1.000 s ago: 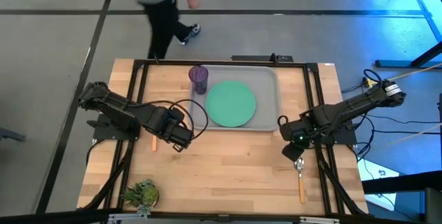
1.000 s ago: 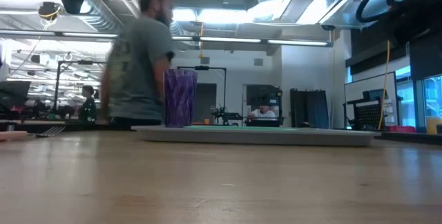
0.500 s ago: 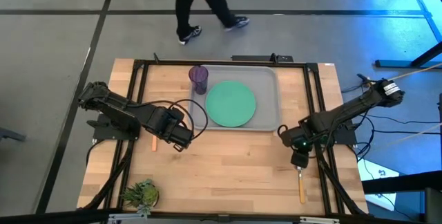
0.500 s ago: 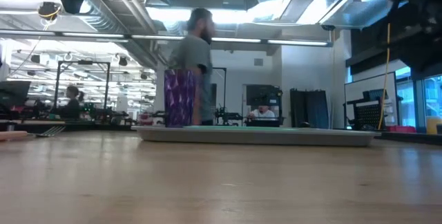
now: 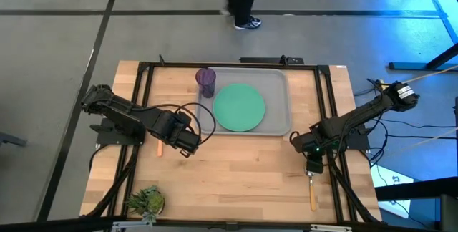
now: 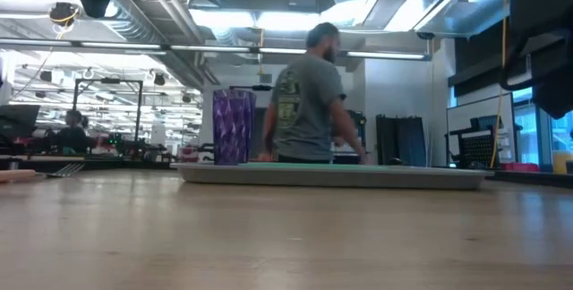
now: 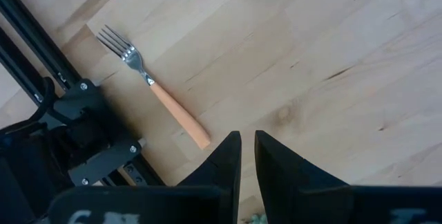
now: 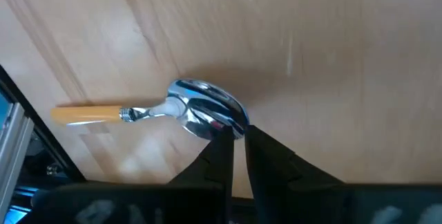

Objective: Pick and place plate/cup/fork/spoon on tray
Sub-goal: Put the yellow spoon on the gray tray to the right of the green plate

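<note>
The tray [image 5: 278,103] sits at the far middle of the tabletop [image 5: 236,167] and serves as the landmark. The plate [image 5: 239,107] already lies flat inside it, and the cup [image 5: 206,82] stands upright in the tray's far-left corner, so the larger pieces look settled first, leaving room beside them for cutlery.

The spoon [image 8: 173,109] lies on bare wood off the tray's near-right corner, bowl toward the tray, orange handle pointing away from it. The right gripper [image 8: 239,140] is low over the bowl, its fingers drawn nearly together with only a thin slot between them; their tips sit at the bowl's edge, and I cannot tell whether they pinch it.

The fork [image 7: 153,90] rests flat on the wood off the tray's near-left side. The left gripper [image 7: 247,144] waits high above the table, to the side of its handle end, fingers almost pressed together, holding nothing.
</note>
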Motion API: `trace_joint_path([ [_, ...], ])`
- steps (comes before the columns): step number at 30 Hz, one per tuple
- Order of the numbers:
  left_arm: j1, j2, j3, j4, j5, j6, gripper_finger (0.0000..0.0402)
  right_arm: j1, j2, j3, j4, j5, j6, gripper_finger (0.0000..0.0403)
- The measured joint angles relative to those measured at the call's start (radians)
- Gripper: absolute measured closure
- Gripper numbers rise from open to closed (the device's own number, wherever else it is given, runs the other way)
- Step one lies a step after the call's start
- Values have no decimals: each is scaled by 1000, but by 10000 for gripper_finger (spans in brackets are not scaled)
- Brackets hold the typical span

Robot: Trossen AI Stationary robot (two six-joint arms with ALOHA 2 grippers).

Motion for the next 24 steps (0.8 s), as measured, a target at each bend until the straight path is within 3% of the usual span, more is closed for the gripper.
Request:
trace_joint_path([
  [24, 0, 0, 0, 4, 0, 0, 365, 0, 0, 0, 35, 52, -76, 359],
])
